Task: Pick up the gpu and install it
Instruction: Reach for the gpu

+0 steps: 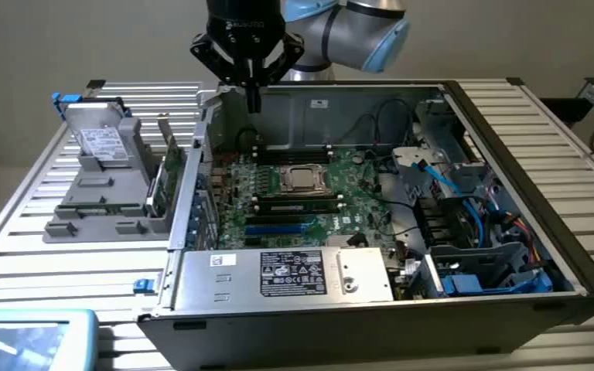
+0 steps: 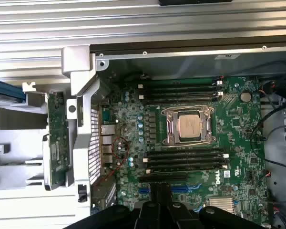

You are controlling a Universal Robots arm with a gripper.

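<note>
The gpu stands on edge in a grey rack outside the open computer case, on the exterior view's left. In the wrist view the gpu is a thin green board with a silver end bracket, next to the case's perforated rear wall. My gripper hangs above the far rear corner of the case, fingers pointing down, shut and holding nothing. The wrist view has the gripper over the motherboard, apart from the gpu.
A grey hard drive with a white label sits in the same rack. Inside the case are the CPU socket, black memory sticks, blue slots, a power supply and cabling. Slatted table surrounds it.
</note>
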